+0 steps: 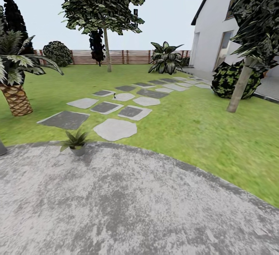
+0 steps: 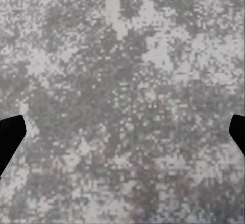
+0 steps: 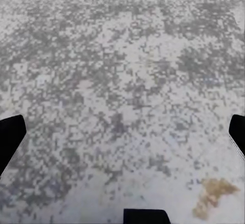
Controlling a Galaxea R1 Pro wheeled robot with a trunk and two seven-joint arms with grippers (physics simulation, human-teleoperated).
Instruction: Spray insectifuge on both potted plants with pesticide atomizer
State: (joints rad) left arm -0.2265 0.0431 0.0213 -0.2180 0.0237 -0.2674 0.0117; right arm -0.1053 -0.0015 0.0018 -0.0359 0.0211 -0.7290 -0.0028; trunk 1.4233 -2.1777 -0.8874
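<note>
One potted plant [image 1: 75,142], a low green rosette in a small grey pot, stands at the far left rim of the round speckled patio [image 1: 128,204]. A tiny slender upright thing [image 1: 114,94], too small to identify, stands on a stepping stone farther out; it may be the pesticide atomizer. In the left wrist view my left gripper [image 2: 122,134] is open, its black fingertips [image 2: 10,139] wide apart over bare paving. My right gripper [image 3: 122,137] is likewise open over the paving, with nothing between its fingers [image 3: 9,137].
Grey stepping stones [image 1: 115,129] lead across the lawn toward the house [image 1: 217,33]. A palm [image 1: 15,96] stands at the left, a tree trunk [image 1: 240,88] and dark bush [image 1: 228,78] at the right. A large broad-leaved plant [image 1: 166,58] grows near the wooden fence [image 1: 124,57].
</note>
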